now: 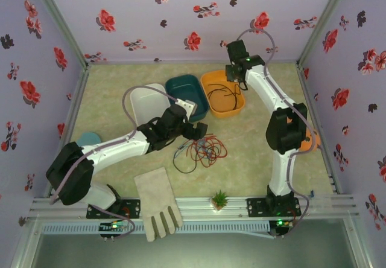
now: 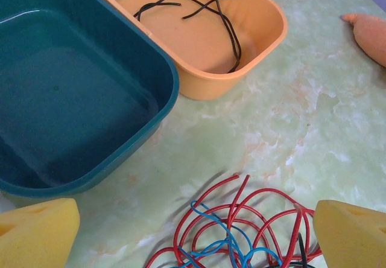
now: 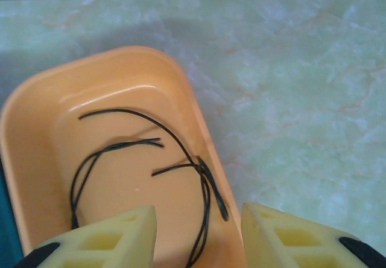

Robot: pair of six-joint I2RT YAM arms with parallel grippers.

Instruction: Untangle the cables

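Left hand point(image 2: 193, 236) spread wide over red-blue cable tangle point(image 2: 235, 232), cut off below; right hand point(image 3: 198, 232) open above black cable point(image 3: 205, 186).

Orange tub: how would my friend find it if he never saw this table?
On the pale green table, three tubs stand in a row at the far side. The orange tub is the right-hand one, below the right end effector. Unlike the empty teal tub next to it, it holds a loose black wire.
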